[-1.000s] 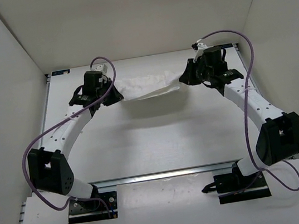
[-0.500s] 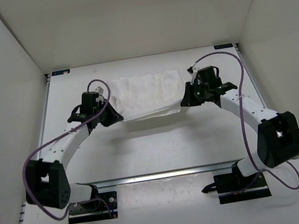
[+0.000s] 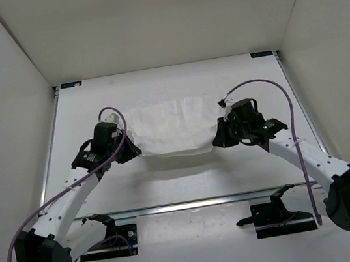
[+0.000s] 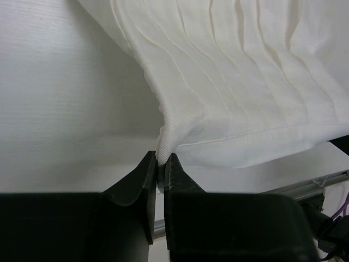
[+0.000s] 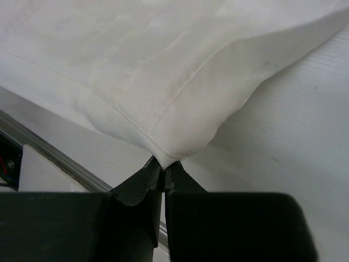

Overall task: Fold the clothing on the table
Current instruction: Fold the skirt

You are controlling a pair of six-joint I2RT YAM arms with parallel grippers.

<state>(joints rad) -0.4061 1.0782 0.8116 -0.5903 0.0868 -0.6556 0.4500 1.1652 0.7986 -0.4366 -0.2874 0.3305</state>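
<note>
Left tool is pinching the near left corner of the thin, wrinkled, plain white fabric garment, with its jaws almost shut on a bunched fold of hem. Right tool is clamping the near right corner, its jaws squeezed tight on the stitched hem point. The garment is hanging stretched between both tools over the middle of the flat matte white rectangular tabletop. Its near edge is sagging slightly in the middle and throwing a shadow below. Fine parallel creases are running across the cloth. Its long axis is running left to right, and the held edge is facing the silver aluminium rail at the near side.
</note>
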